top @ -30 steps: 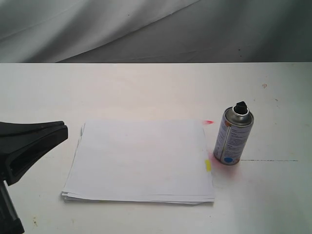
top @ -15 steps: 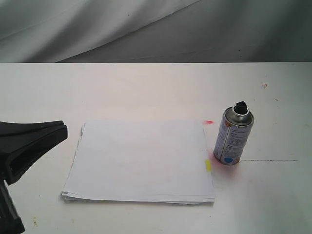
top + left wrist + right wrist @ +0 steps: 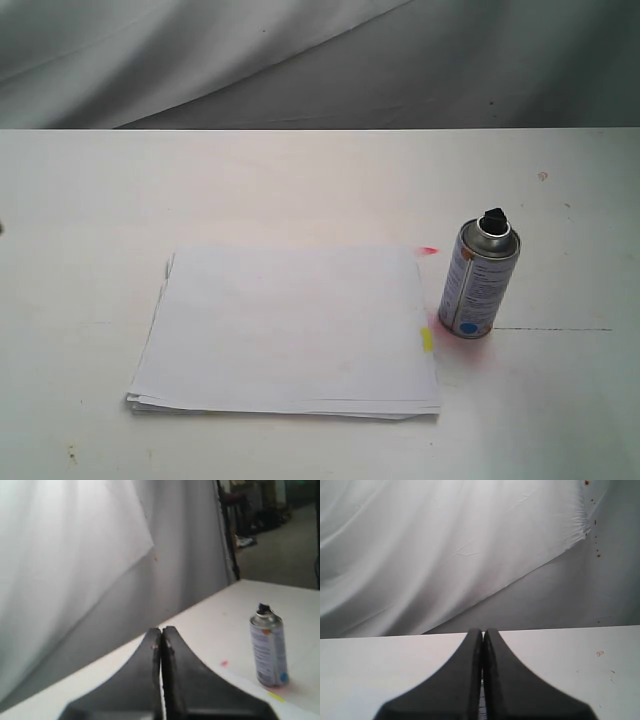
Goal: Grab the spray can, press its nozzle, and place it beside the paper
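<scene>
White table (image 3: 300, 180), spray can (image 3: 478, 285) beside paper (image 3: 285, 330) edge

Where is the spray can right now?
In the exterior view the spray can stands upright on the table, right of the middle, just off the right edge of the paper.

Spray can (image 3: 478, 285) stood upright on white table (image 3: 300, 180), placed just beside paper (image 3: 285, 330) at its 3 o'clock, black nozzle (image 3: 494, 218) seated on top, grey cloth (image 3: 200, 60) hung behind.
</scene>
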Robot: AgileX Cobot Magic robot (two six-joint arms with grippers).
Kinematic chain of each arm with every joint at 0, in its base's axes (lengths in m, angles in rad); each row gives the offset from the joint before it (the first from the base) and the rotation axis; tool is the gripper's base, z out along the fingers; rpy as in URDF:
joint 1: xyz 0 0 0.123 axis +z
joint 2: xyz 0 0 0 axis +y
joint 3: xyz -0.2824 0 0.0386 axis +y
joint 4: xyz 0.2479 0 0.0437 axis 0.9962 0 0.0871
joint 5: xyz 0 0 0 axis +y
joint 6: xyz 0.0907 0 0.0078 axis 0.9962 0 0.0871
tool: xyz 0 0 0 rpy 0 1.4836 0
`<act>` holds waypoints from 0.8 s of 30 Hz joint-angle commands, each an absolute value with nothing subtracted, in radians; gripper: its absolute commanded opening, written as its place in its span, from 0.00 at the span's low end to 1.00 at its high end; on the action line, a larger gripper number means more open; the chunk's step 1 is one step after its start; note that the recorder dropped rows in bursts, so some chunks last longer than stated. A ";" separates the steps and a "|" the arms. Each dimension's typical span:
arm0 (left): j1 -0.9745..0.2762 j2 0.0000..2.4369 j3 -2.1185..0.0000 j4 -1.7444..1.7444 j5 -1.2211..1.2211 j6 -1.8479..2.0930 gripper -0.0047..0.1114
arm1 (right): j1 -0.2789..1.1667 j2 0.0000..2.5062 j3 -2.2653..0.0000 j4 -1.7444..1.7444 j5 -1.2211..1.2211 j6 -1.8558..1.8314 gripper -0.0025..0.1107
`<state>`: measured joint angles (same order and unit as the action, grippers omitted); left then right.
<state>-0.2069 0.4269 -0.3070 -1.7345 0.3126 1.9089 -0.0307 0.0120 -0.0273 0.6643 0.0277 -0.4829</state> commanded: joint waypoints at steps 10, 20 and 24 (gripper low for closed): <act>-0.138 0.119 -0.227 -1.391 0.182 1.417 0.04 | -0.039 0.005 -0.024 0.666 0.027 -0.486 0.02; -0.138 0.119 -0.154 -0.432 0.182 0.391 0.04 | -0.039 0.005 -0.024 0.666 0.027 -0.486 0.02; -0.138 0.119 -0.106 -0.419 0.182 0.391 0.04 | -0.039 0.005 -0.024 0.666 0.027 -0.486 0.02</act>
